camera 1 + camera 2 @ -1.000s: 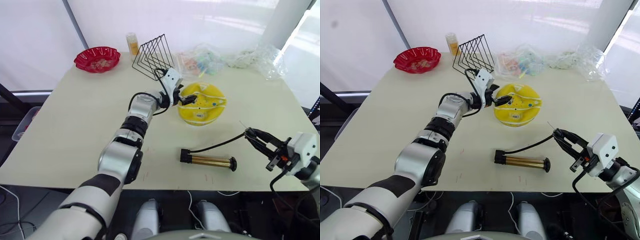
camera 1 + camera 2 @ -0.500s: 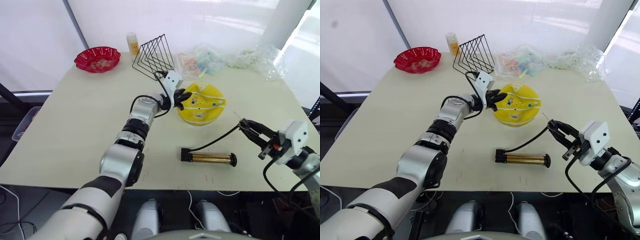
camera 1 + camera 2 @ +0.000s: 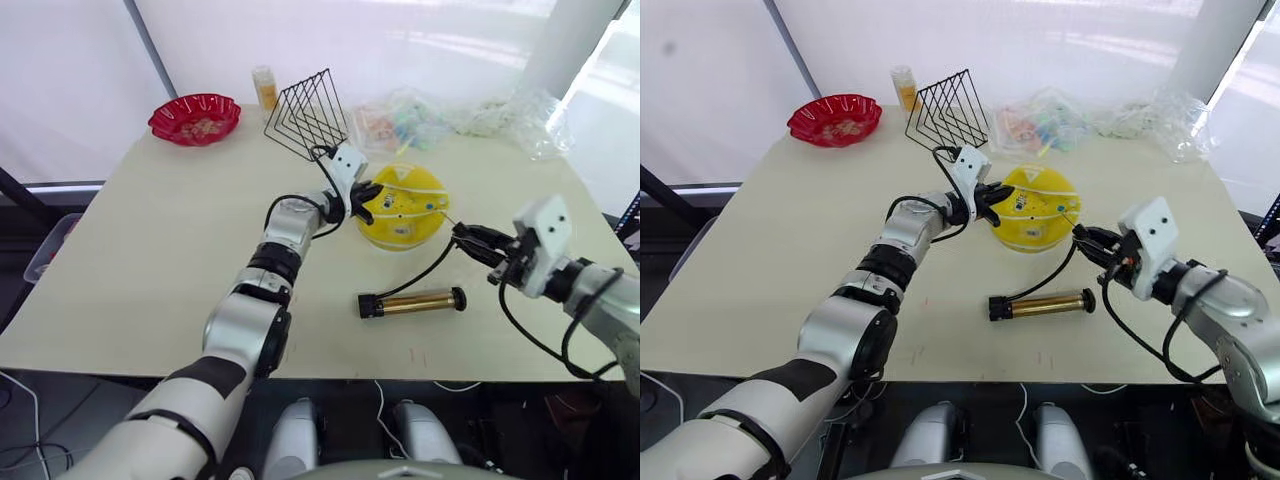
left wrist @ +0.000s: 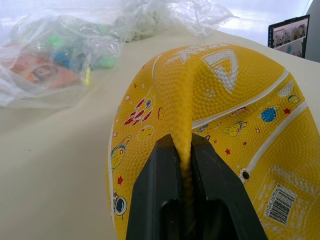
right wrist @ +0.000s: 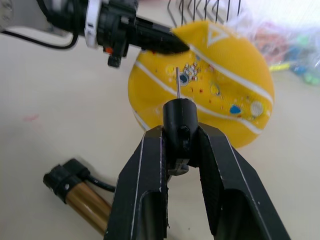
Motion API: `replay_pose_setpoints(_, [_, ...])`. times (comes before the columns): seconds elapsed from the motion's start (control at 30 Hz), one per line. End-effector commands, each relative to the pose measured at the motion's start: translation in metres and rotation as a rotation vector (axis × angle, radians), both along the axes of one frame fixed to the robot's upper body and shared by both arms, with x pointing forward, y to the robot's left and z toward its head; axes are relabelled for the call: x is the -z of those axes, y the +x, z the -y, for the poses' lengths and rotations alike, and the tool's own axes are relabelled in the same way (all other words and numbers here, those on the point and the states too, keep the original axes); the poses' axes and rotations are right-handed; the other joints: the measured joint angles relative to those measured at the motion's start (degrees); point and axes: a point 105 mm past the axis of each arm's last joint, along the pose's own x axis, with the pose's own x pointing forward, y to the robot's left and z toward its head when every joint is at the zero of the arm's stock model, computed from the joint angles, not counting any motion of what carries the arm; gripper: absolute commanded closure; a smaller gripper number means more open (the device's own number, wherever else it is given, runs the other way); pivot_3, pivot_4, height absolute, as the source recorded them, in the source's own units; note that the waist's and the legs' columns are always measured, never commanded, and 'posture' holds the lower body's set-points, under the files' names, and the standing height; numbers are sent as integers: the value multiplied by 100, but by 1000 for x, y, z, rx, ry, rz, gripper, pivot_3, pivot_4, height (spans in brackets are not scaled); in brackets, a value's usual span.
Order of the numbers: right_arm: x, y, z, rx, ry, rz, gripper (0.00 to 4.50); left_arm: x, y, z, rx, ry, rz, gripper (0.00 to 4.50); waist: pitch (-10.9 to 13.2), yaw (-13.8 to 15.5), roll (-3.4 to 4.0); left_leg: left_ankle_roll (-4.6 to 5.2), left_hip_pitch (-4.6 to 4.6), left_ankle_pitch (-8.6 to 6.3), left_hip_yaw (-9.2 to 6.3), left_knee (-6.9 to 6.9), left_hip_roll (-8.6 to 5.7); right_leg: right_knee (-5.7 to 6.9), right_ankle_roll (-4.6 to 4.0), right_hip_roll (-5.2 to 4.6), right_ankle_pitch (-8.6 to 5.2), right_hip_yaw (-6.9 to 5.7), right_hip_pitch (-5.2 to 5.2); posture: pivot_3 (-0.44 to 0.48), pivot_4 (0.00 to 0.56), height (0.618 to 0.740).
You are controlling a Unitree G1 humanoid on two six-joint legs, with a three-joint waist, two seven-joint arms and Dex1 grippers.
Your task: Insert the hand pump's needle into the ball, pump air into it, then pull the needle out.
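Nearest us on the surface point(image 3: 150, 250) we see the hand pump point(image 3: 412, 302), lying on its side with its bronze barrel pointing across the front edge. Its thin black hose point(image 3: 425, 269) curves up from the left end cap toward our right arm.

Just beyond the pump, the right tool point(image 5: 177, 145) is clenched on the small black fitting at the hose end, and the needle point(image 5: 177, 83) stands out past the fingertips, aimed at the ball point(image 3: 405, 205). In the right wrist view the needle's tip lies over the ball's printed yellow skin near a small round mark; we cannot tell whether it touches.

The ball sits saggy and flattened near the middle of the surface. The left tool point(image 4: 186, 165) grips a raised fold of rubber on the ball's near-left side, its two black fingers point(image 4: 162, 175) pinching the ridge between them.

Farther back stand a black wire rack point(image 3: 305, 112), a small bottle point(image 3: 264, 87), crumpled clear plastic bags point(image 3: 415, 122) and, at the far left, a red scalloped bowl point(image 3: 194, 117).
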Motion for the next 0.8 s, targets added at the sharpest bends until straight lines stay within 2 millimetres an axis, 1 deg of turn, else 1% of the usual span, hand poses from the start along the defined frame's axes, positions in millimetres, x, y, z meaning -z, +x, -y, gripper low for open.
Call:
replay_pose_setpoints(0.03, [-13,5,-10,-29,-18,-16,4169,-15,-1,7,7,-6,65,4448,0,-2,0,0,0,0,-1,0,0,0,0,0,0,1,0,0,150,737])
replay_pose_setpoints(0.1, [-10,10,-11,-26,-80,-75,4169,-14,-2,8,7,-5,65,4448,0,2,0,0,-1,0,0,0,0,0,0,0,0,1,-1,0,150,737])
replay_pose_setpoints(0.17, [-5,19,-5,24,-155,-154,4169,-14,-3,8,4,0,69,4448,0,2,0,0,-3,0,1,1,0,-1,0,-1,0,-2,-1,0,150,737])
replay_pose_setpoints(0.4, [-11,44,-13,65,-157,-299,4169,-13,-4,12,-18,-1,87,4448,0,-8,1,0,-6,0,2,0,0,0,0,-3,1,0,-6,0,150,737])
replay_pose_setpoints(0.53, [-10,52,-22,61,-174,-361,4169,-14,-5,14,-21,-14,90,4448,-1,7,1,0,-10,0,5,1,1,1,0,-4,1,-6,-7,0,150,737])
replay_pose_setpoints(0.7, [-7,63,-23,106,-195,-403,4169,-13,-6,16,-29,-19,97,4448,-1,10,2,0,-22,0,5,2,0,-2,1,-7,1,-12,-13,0,150,737])
replay_pose_setpoints(0.8, [-4,67,-25,113,-205,-425,4169,-12,-7,16,-34,3,117,4448,-1,-5,3,0,-29,0,6,2,0,0,1,-7,2,-11,-23,0,150,737])
